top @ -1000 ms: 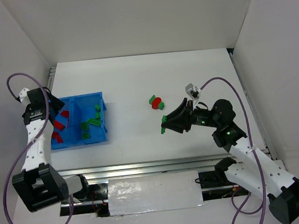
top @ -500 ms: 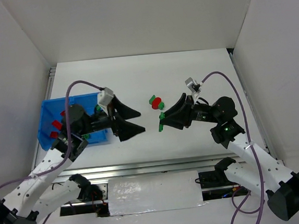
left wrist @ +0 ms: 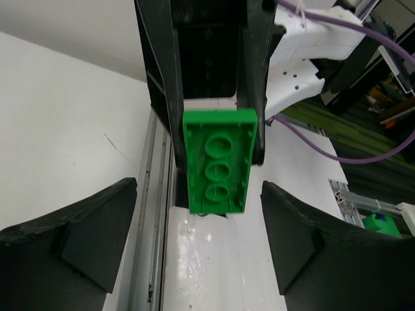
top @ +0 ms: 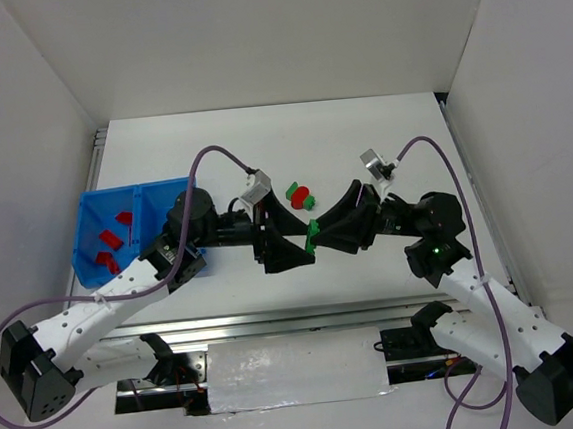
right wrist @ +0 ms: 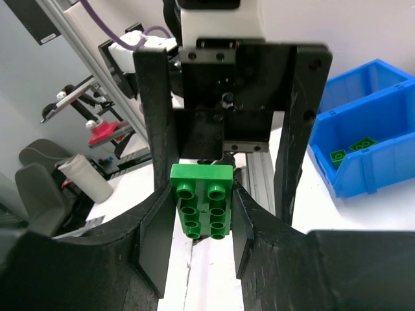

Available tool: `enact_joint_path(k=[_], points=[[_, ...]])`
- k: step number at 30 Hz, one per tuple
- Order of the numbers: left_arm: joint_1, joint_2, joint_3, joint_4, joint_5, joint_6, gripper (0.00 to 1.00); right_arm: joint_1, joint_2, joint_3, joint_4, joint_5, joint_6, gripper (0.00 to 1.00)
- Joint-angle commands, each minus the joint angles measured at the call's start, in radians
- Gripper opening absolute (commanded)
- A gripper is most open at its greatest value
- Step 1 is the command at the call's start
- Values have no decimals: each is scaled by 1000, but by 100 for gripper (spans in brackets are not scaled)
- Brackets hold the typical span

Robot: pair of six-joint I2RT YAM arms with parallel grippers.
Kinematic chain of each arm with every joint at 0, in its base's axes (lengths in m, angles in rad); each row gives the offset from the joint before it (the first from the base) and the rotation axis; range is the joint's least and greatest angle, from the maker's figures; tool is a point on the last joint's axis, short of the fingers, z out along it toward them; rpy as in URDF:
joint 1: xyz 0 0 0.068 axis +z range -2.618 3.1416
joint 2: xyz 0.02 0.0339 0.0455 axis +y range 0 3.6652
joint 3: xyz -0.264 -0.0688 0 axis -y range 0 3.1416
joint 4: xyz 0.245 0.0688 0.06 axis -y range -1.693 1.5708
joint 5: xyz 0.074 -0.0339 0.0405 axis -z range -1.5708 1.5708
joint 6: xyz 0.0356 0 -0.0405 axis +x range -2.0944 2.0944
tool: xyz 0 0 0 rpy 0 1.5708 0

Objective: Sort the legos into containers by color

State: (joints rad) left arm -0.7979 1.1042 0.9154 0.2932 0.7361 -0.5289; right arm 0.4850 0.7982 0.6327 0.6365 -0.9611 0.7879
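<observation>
My right gripper is shut on a green lego and holds it above the table's middle; the lego sits between its pads in the right wrist view. My left gripper is open and faces the right one, its fingers on either side of the lego without touching. In the left wrist view the lego hangs just beyond my open left gripper. The blue bin stands at the left; red legos lie in its left compartment. Green legos show in the bin in the right wrist view.
A small joined cluster of red and green legos lies on the table just behind the two grippers. My left arm crosses over the bin's right compartment and hides most of it. White walls close in the table at the left, right and back.
My left arm has swung from the bin's left side across to the middle, ending open around the green lego. My right gripper has kept hold of the lego and stayed near the middle.
</observation>
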Motion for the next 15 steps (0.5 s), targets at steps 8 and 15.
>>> enact_joint_path(k=[8,15], points=[[-12,32,82,141,62,-13,18,20,6,13,40,30,-24,1],[-11,23,66,146,83,-10,0,18,-19,27,-27,70,-78,5]])
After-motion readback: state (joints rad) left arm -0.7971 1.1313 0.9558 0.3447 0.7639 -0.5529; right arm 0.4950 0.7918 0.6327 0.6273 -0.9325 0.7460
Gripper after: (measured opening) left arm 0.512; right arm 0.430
